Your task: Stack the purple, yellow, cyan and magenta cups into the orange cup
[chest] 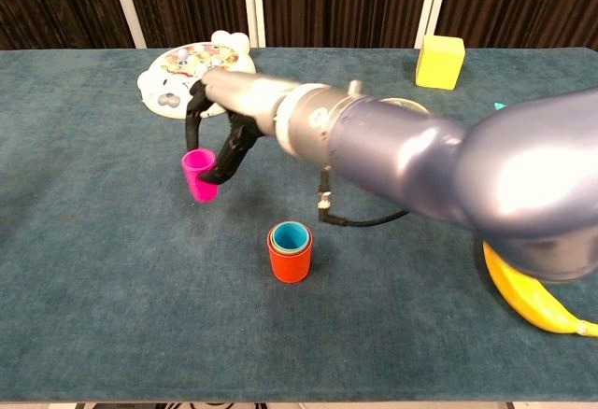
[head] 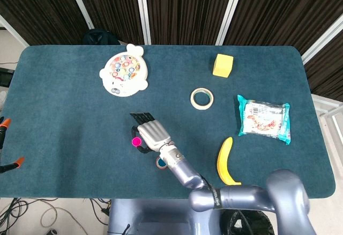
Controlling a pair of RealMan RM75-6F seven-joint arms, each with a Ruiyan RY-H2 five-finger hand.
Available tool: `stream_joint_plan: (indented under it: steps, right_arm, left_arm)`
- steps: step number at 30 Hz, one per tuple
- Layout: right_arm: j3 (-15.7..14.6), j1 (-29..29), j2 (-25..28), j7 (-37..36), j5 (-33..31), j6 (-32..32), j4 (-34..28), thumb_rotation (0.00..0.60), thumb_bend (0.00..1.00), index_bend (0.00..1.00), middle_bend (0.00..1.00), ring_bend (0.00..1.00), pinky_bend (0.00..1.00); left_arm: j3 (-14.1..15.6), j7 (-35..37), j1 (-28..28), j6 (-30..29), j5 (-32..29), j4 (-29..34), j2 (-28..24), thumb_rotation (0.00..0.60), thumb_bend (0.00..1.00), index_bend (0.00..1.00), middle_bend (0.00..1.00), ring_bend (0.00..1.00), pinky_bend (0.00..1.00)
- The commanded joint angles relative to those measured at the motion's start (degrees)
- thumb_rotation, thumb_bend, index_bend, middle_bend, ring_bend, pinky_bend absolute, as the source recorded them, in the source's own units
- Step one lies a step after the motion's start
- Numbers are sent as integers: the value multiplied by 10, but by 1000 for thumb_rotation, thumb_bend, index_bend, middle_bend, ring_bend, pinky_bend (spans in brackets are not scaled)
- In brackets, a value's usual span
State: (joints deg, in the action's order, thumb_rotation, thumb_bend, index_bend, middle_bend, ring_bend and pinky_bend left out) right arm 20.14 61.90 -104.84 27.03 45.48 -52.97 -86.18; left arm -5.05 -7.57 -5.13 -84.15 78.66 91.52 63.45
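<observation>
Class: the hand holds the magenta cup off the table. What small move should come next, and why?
Probably carry the magenta cup sideways until it hangs over the orange cup. The right hand holds it off to one side, and cyan already sits nested inside the orange one.

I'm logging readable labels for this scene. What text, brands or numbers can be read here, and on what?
Snack packet: its white label carries print, too small to read.
Tape roll: marks on the band, too blurred to read.
Round white toy: coloured pieces only, no legible text.
Nothing else shows any writing.
</observation>
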Motion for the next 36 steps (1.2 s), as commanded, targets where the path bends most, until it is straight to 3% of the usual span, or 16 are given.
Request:
stream_joint_plan:
  steps: [1,8,18,36]
  right_arm:
    - [-17,-34,56,2,16,-23,-65,600,377,517,0,28,36]
    - [-40,-75,126,-13,31,-36,-144,600,377,517,0,28,36]
    - [-80,-119,179,-39,86,-54,-219,600,377,523,0,29,36]
    - [-127,-151,179,-61,158,-69,-219,600,376,523,0,35,40]
  left_arm:
    - [0,-3,0,-1,1,1,1,600,0,0,0,0,51]
    - [2,-10,0,-1,1,1,3,600,0,0,0,0,51]
    - [2,-14,0,-1,2,1,5,600,0,0,0,0,50]
    - [1,-16,0,-3,1,2,7,600,0,0,0,0,51]
